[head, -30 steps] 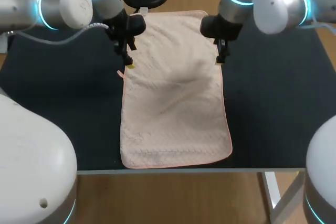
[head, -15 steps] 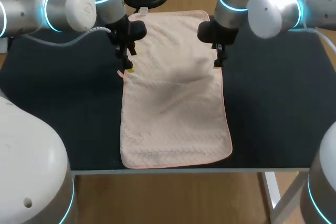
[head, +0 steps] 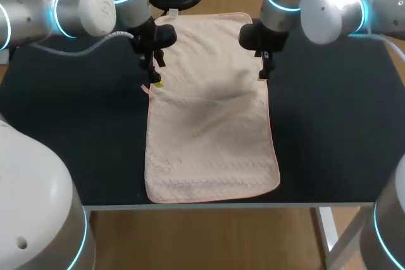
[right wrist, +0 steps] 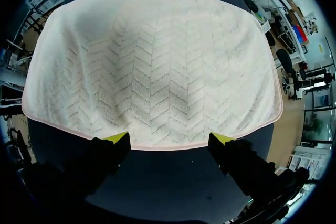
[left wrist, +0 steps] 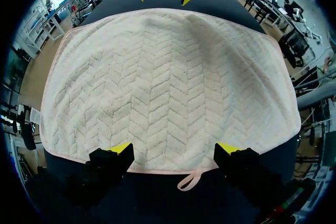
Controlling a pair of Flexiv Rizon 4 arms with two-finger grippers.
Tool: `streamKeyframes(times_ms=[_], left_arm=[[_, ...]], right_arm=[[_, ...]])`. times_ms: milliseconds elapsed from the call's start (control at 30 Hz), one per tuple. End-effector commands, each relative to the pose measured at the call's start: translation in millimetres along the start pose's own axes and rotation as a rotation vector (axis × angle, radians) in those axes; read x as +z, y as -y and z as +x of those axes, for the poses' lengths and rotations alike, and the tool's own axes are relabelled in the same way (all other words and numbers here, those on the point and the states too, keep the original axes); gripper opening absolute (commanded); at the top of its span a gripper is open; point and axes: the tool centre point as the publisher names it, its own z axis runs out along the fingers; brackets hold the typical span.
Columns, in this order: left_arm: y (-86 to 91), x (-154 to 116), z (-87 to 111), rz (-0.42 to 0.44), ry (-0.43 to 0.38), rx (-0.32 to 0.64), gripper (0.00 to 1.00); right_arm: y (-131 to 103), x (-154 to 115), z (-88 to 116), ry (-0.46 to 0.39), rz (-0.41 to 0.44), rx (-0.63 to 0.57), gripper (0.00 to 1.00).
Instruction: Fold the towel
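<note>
towels: 1, pale pink towel (head: 212,105) with a herringbone weave, unfolded, single layer
towel position: flat on the dark table (head: 63,131), long axis running away from the robot, near short edge close to the table's near edge; shallow ridge across it about level with the grippers
hang loops: 1, small pink loop (left wrist: 187,181) on the left long edge, sticking out onto the table
tags: 1, white tag (left wrist: 34,115) on the far short edge
arms: 2, one from each side, both over the far half of the towel
grippers: 2, facing each other across the towel's width
left gripper (left wrist: 176,153): at the left long edge, fingers spread wide, yellow tips over the hem on either side of the loop, nothing pinched
right gripper (right wrist: 169,140): at the right long edge, fingers spread wide, tips over the hem, nothing pinched
contact: can't tell whether the tips touch the fabric or sit just above it
cross-check: each wrist view shows the other gripper's two yellow tips at the opposite edge
change vs 1.0 s ago: left arm's elbow shifted toward the middle, left gripper slightly nearer along the same edge; right gripper moved slightly inward and down
change vs 0.5 s ago: almost none on either arm
towel change: none, same outline and same ridge
</note>
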Motion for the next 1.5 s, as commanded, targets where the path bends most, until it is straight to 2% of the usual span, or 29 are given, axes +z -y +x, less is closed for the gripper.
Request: streamKeyframes(times_ms=[33, 400, 767, 1100, 1467, 1500], left_arm=[[0.0, 1.9, 0.5, -0.019, -0.011, 0.009, 1.00], [-1.4, 18.6, -0.6, 0.001, -0.050, -0.018, 1.00], [-7.2, 29.4, -4.8, -0.030, -0.061, -0.037, 1.00], [-9.2, 36.4, -8.4, -0.044, -0.067, -0.037, 1.00], [-8.2, 41.4, -7.3, -0.040, -0.074, -0.029, 1.00], [-8.0, 41.5, -7.0, -0.041, -0.081, -0.028, 1.00]], right_arm=[[0.1, -0.1, 0.1, -0.006, 0.009, 0.004, 1.00], [-4.8, 15.8, 7.8, -0.074, -0.002, 0.041, 1.00], [-0.5, 39.8, 10.0, -0.118, 0.020, 0.027, 1.00], [0.0, 47.4, 6.1, -0.130, 0.034, 0.034, 1.00], [3.3, 48.6, 13.6, -0.143, 0.030, 0.043, 1.00], [3.4, 48.8, 14.0, -0.144, 0.030, 0.042, 0.93]])
